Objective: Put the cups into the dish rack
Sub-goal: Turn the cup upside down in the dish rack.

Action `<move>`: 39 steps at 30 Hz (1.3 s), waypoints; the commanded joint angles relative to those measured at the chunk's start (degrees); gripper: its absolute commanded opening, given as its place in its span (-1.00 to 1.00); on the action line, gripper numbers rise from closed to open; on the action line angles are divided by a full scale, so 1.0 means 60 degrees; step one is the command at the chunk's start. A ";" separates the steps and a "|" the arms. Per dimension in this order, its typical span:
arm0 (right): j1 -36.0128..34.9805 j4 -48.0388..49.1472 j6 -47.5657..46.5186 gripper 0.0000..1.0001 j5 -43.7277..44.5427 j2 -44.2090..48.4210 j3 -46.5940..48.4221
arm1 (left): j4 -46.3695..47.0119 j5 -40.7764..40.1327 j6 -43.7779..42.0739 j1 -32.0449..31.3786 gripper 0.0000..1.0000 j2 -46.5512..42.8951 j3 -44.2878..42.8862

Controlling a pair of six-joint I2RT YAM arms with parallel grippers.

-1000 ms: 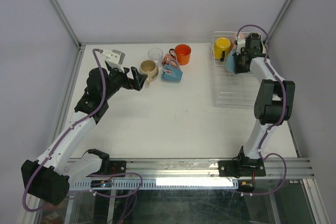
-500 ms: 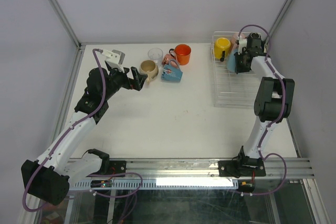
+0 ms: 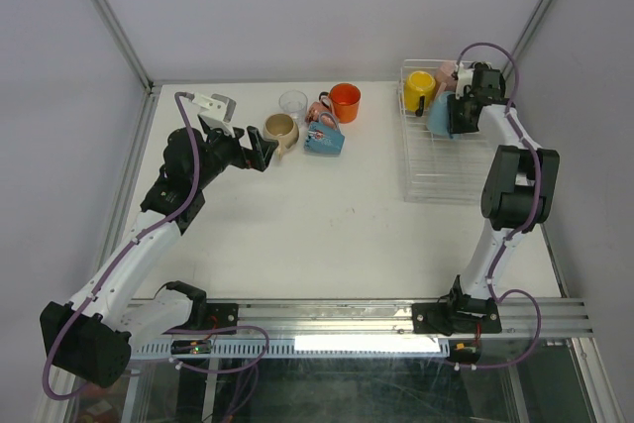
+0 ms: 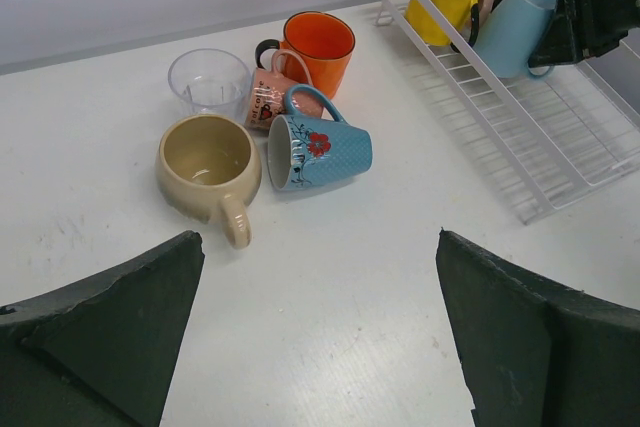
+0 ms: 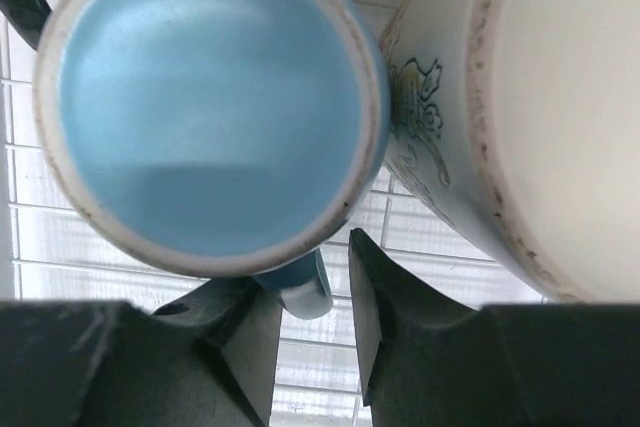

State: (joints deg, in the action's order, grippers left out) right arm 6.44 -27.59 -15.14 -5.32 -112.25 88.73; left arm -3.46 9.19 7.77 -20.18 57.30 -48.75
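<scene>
The dish rack [image 3: 436, 170] stands at the right and holds a yellow mug [image 3: 419, 86], a pink mug [image 3: 448, 70] and a white mug [image 5: 520, 117]. My right gripper [image 3: 461, 111] is part open around the handle of a light blue mug [image 5: 210, 107], which leans in the rack's far end between the yellow and white mugs. On the table are a beige mug [image 4: 205, 162], a glass tumbler [image 4: 208, 82], a small pink mug [image 4: 268, 102], a blue patterned mug [image 4: 320, 150] on its side and an orange mug [image 4: 318, 42]. My left gripper [image 4: 320, 247] is open and empty, high above the table.
The rack's wire floor [image 4: 560, 137] is bare nearer me. A white bracket [image 3: 213, 103] sits on the left arm near the table's back left. Enclosure walls and metal posts close in the back and sides.
My right gripper has carried the light blue mug slightly back and right in the rack. The left arm has not moved.
</scene>
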 commanded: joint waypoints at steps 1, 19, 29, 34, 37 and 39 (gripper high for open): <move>0.0154 0.0577 -0.0118 -0.31 -0.0050 0.0640 0.0217 | 0.0326 -0.0023 -0.0252 0.0008 0.98 -0.0160 0.0030; 0.0269 0.0567 -0.0223 -0.32 0.0011 0.1428 -0.0104 | 0.0349 0.0006 -0.0239 0.0009 0.98 -0.0252 0.0049; 0.0394 0.0600 -0.0334 -0.33 -0.0196 0.2207 -0.0616 | 0.0374 0.0035 -0.0216 -0.0004 0.98 -0.0249 0.0075; 0.0458 0.0562 -0.0312 -0.33 -0.0679 0.2859 -0.0966 | 0.0458 0.0160 -0.0181 0.0007 0.98 -0.0233 0.0107; 0.0457 0.0507 -0.0218 -0.33 -0.1202 0.3478 -0.1271 | 0.0502 0.0240 -0.0153 0.0006 0.98 -0.0193 0.0125; 0.0456 0.0477 -0.0069 -0.33 -0.1607 0.3953 -0.1535 | 0.0509 0.0253 -0.0153 0.0009 0.98 -0.0168 0.0125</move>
State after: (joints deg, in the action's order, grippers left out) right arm 8.86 -26.44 -16.38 -9.32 -96.27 81.06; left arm -3.40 9.30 7.40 -20.18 57.19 -48.05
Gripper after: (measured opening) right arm 0.336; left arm 0.991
